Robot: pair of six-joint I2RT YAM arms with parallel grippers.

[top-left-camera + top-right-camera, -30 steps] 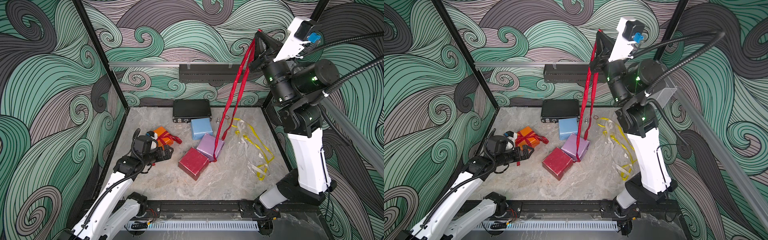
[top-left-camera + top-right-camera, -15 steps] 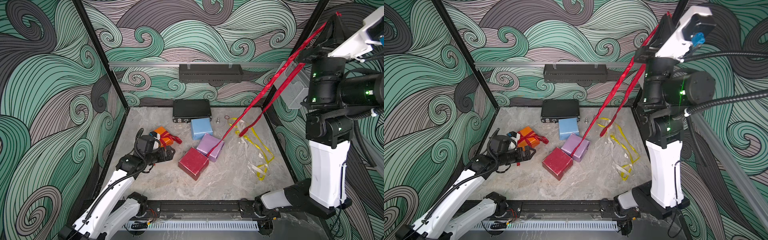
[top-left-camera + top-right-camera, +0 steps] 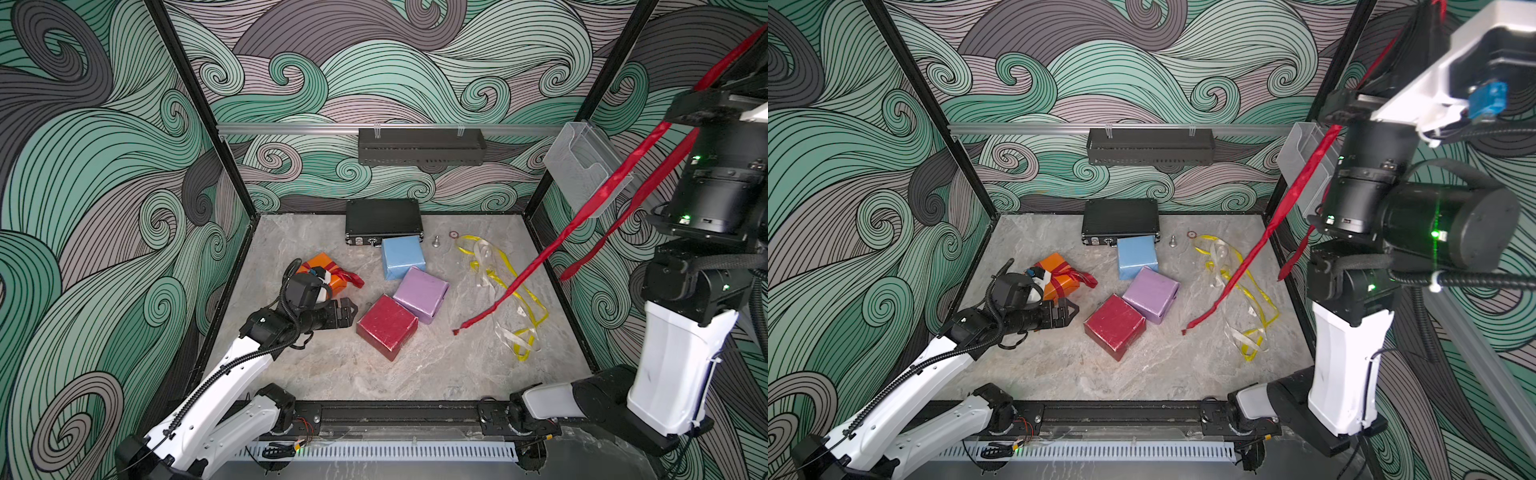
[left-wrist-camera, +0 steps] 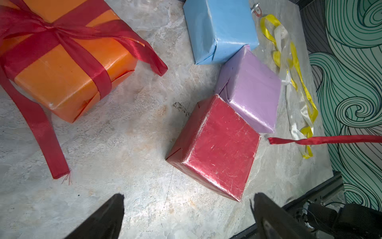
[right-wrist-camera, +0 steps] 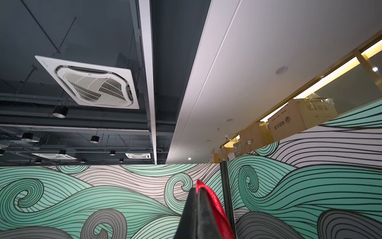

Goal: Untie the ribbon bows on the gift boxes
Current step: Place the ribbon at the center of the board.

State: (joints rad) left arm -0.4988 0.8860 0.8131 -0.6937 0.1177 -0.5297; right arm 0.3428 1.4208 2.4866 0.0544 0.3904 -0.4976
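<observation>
The left fingers (image 4: 107,219) stand wide apart and empty, low over the surface (image 3: 332,374), just beside the orange box (image 3: 322,262), whose red bow (image 3: 347,276) is tied. Bare surface separates them from the red box (image 3: 386,326) and runs on to the near edge. The blue box (image 3: 403,255) sits just in front of the black case (image 3: 382,220) at the back edge. The lilac box (image 3: 422,293) abuts the blue and red boxes. The yellow ribbon (image 3: 509,282) and white ribbon (image 3: 484,266) lie loose near the right edge. The right fingers (image 5: 194,215), pinched on the red ribbon (image 3: 582,216), are raised high beyond that edge. Since the earlier frames this ribbon has come clear of the lilac box. Its free end now hangs between the red box and the yellow ribbon.
</observation>
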